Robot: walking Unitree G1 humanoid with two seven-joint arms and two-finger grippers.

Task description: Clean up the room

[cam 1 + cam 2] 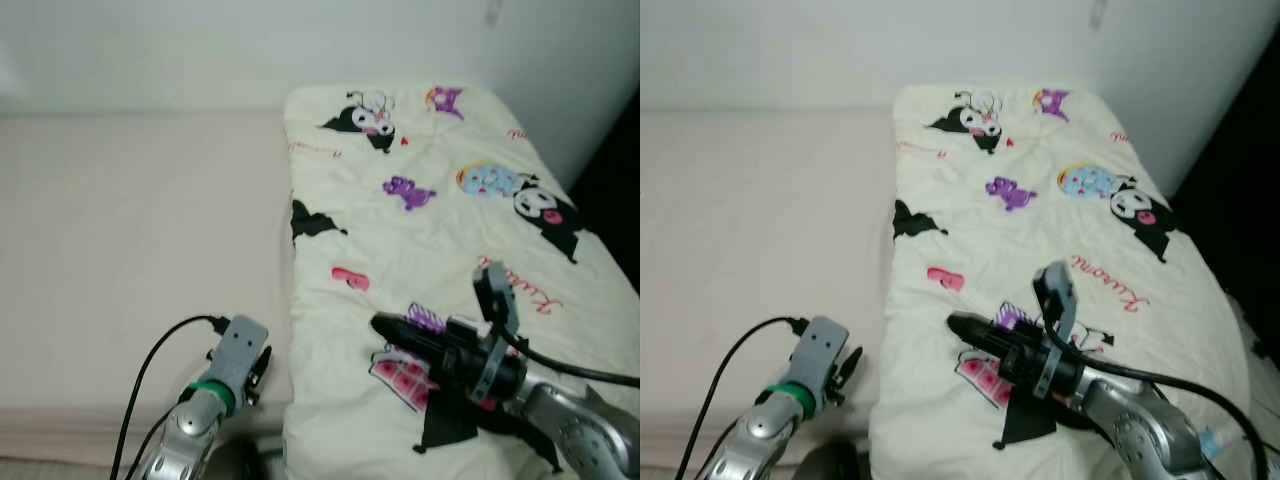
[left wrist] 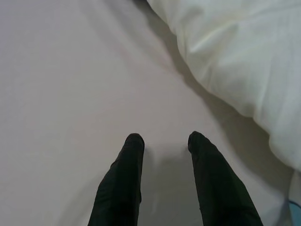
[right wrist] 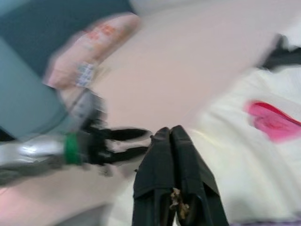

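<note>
1. a cream quilt (image 1: 440, 250) printed with cartoon figures lies folded over the right part of a bed (image 1: 130, 250), its far end by the wall (image 1: 300, 40).
2. the right gripper (image 1: 958, 325) hovers over the quilt's near end, pointing left, fingers pressed together with nothing between them.
3. the left gripper (image 2: 162, 141) hangs low over the bare pale sheet, just beside the quilt's left edge; its fingers (image 2: 123, 183) are spread and hold nothing.
4. a black cable (image 1: 150, 370) loops up to the left wrist.
</note>
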